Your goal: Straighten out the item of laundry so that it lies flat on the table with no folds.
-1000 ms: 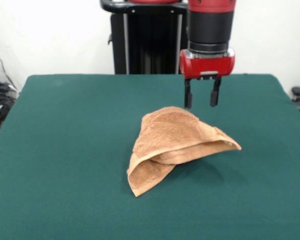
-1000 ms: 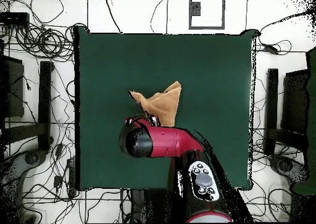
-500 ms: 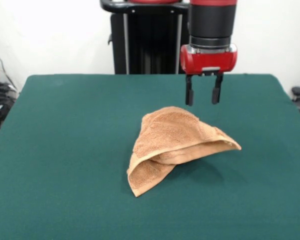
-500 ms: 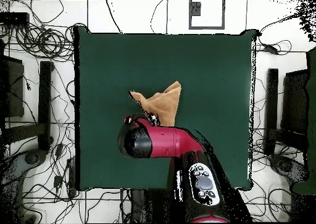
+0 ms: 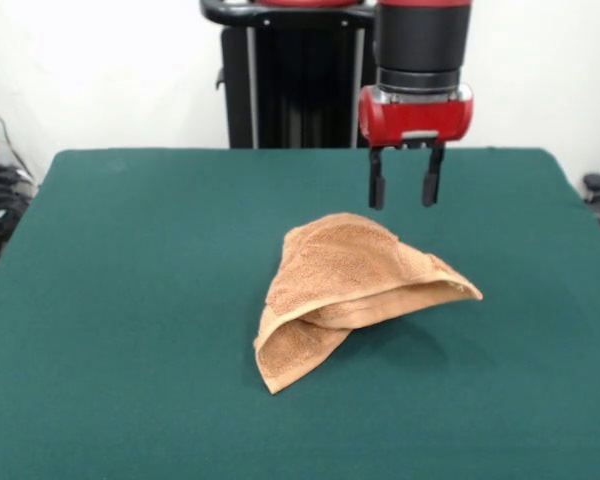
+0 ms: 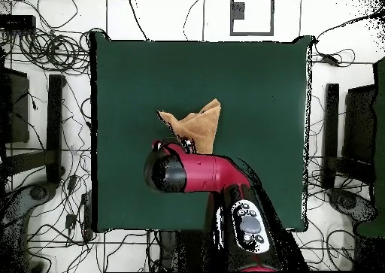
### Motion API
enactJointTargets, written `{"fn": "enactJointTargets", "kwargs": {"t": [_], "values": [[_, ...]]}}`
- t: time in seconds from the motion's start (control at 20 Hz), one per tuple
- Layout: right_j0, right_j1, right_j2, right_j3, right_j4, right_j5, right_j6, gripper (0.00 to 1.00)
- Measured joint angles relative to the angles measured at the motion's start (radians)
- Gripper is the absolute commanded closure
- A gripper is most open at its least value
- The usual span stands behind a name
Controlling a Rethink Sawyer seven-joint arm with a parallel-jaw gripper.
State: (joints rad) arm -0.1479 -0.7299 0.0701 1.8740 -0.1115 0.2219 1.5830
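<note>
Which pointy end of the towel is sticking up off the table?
The towel end pointing toward the picture's right in the front view. It juts out with shadow beneath, while the lower front corner rests on the table.

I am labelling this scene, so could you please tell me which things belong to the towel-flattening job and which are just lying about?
Belongs to the job:
- crumpled orange-tan terry-cloth towel
- dark green felt-topped table
- open black-fingered gripper on the red arm, above the towel

Just lying about:
- tangled black cables on the floor
- black pedestal
</note>
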Motion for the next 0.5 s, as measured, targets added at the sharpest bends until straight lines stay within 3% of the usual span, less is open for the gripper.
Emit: {"fn": "enactJointTargets", "kwargs": {"t": [0.5], "values": [[0.001, -0.017, -0.002, 0.0, 0.0, 0.004, 0.0, 0.0]]}}
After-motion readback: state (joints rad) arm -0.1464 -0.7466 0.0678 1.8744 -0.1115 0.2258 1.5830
